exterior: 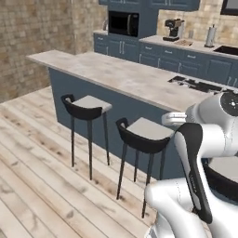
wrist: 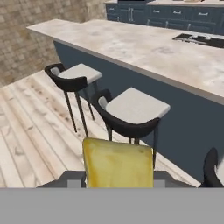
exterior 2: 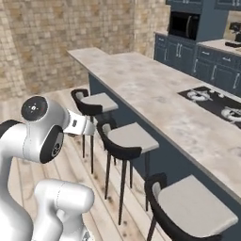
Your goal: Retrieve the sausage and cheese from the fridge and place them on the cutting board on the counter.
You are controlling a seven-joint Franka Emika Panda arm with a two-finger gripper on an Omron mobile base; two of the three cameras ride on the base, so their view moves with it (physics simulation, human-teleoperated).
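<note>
While the arm [exterior: 200, 153] stands folded over the base, we see the pincer [wrist: 118, 183] closed on the cheese [wrist: 118, 162], a yellow block wedged between the two dark fingers at the bottom of the hand view. In that view the cheese sits in front of the bar stools, held up over the wooden floor [exterior: 37, 153].

We see a long island counter [exterior: 125, 76] with a beige marbled top and dark blue sides running across both base views. Bar stools stand along its near side: the far stool [exterior: 86, 108] and the middle stool [exterior: 145, 132] show in the left base view, and a third stool [exterior 2: 190, 207] is nearest the camera in the right base view. A black cooktop [exterior 2: 214, 102] is set into the island top.

At the back wall we see blue cabinets [exterior: 186, 60] under a second counter run, a coffee machine [exterior: 174, 29] on it, and a cutting board [exterior: 184, 42] just beside the machine. A black microwave [exterior: 123, 23] sits built in to the left of them. Brick walls [exterior 2: 56, 42] close the room.
</note>
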